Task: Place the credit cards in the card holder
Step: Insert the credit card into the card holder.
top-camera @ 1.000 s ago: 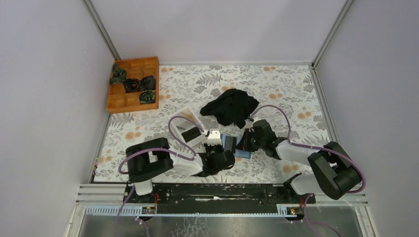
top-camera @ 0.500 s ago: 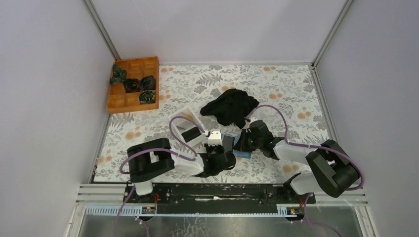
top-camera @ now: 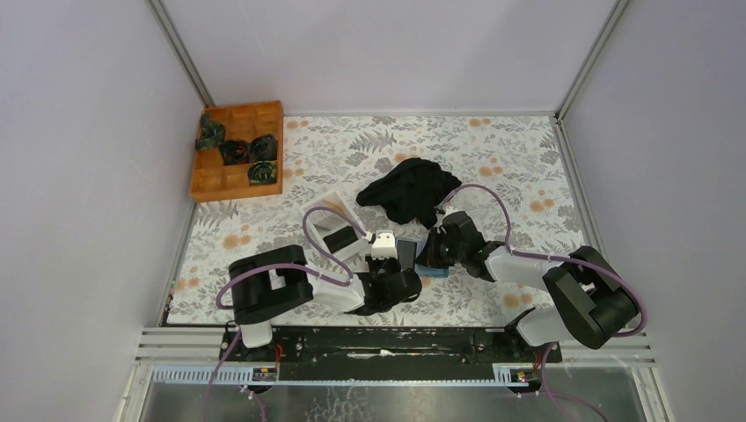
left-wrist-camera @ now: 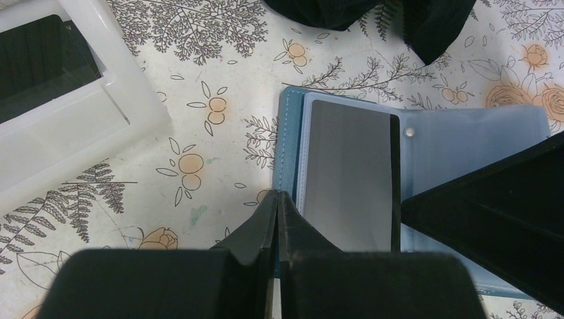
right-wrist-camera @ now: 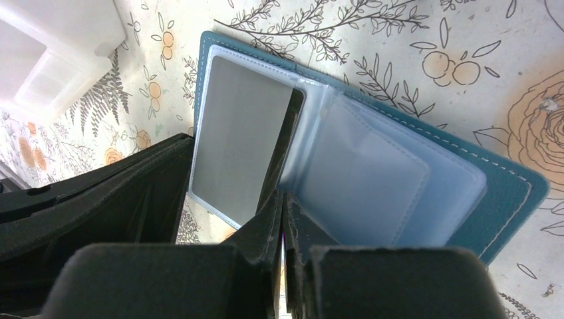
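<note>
Lying open on the floral tabletop (top-camera: 510, 167) near the middle, the card holder (left-wrist-camera: 465, 133) shows its teal cover as a border around pale blue clear sleeves. 1 grey card (left-wrist-camera: 349, 173) sits on its left page, close against the stitched edge; a clear sleeve covers one of its corners in the right wrist view, but how far it is tucked in cannot be told. The left fingers (left-wrist-camera: 253, 232) are pressed together, their tips resting at the holder's near-left edge where the teal cover meets the sleeve. The right fingers (right-wrist-camera: 306, 226) are likewise pressed together, their tips at the dark long edge of the grey card (right-wrist-camera: 239, 133), beside the neighbouring sleeve. Whether either pair has a thin plastic edge caught between them cannot be made out. Both arms meet over the holder from opposite sides, almost touching in the top view. Just to the left stands a white tray (left-wrist-camera: 86, 126) with 1 black card (left-wrist-camera: 40, 66) lying in it. A black cloth (top-camera: 413, 189) is heaped just beyond the holder, and a wooden box (top-camera: 236, 180) with dark bundles sits in the far-left corner.
</note>
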Robot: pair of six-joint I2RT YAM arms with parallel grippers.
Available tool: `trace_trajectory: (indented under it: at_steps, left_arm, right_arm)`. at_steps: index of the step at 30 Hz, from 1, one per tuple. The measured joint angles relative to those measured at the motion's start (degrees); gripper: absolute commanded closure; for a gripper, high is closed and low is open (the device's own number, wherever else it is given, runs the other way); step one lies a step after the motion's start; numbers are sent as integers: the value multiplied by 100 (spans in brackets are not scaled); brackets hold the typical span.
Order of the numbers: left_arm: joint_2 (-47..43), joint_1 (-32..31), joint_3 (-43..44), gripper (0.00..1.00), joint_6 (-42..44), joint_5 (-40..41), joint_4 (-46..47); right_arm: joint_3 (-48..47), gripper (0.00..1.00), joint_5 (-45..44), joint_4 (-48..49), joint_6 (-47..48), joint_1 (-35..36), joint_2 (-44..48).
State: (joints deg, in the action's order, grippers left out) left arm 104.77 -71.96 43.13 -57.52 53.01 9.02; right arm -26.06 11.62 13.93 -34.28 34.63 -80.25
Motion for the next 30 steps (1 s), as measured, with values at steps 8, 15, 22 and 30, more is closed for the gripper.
trace_trajectory:
  at_steps: [8, 15, 22, 30]
  left_arm:
    - [-2, -2, 15, 93, -4, 11, -13]
    - [-105, 13, 26, 72, -273, -35, -291]
    - [-560, -39, -20, 39, -459, -317, -1043]
    - [-1266, -44, -90, 27, -437, -417, -2087]
  right_arm:
    - [-120, 94, -44, -157, 39, 4, -52]
    - [-131, 94, -214, -254, 103, 52, 17]
    - [-133, 94, -304, -302, 136, 59, 48]
    - [-138, 93, -321, -446, 232, 59, 153]
